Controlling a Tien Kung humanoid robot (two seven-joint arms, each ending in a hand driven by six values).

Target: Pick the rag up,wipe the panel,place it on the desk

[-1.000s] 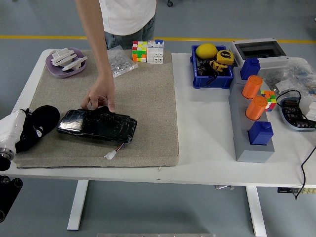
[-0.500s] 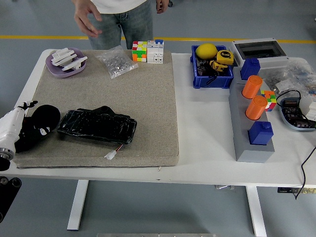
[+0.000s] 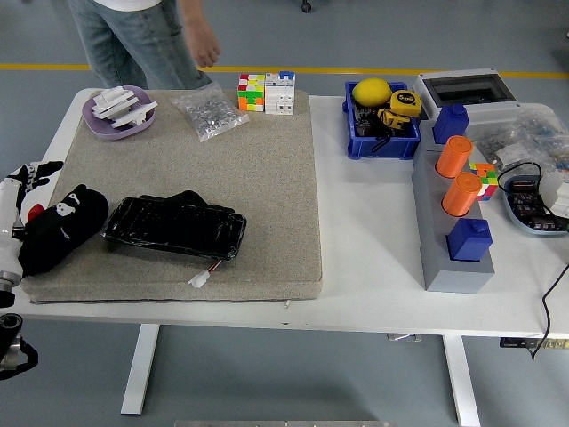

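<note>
A black panel [image 3: 173,229] wrapped in glossy film lies on the tan mat [image 3: 258,178] at its front left, with a small white plug [image 3: 199,280] on a wire at its front edge. A crumpled black rag [image 3: 191,199] lies on the panel's far edge. My left hand [image 3: 60,229] is raised above the table just left of the panel, fingers relaxed and holding nothing, apart from the rag. My right arm is out of view.
A person [image 3: 142,36] stands at the far left, hand [image 3: 206,44] off the table. On the mat's far edge are a purple dish [image 3: 120,111], a bag of small parts [image 3: 212,111] and a colour cube [image 3: 252,92]. A blue bin [image 3: 382,120] and a grey block with orange cylinders [image 3: 455,191] stand to the right.
The person's hand, which was touching the rag at the panel's far edge, has lifted away, and the person has stepped left. My left hand has risen and turned.
</note>
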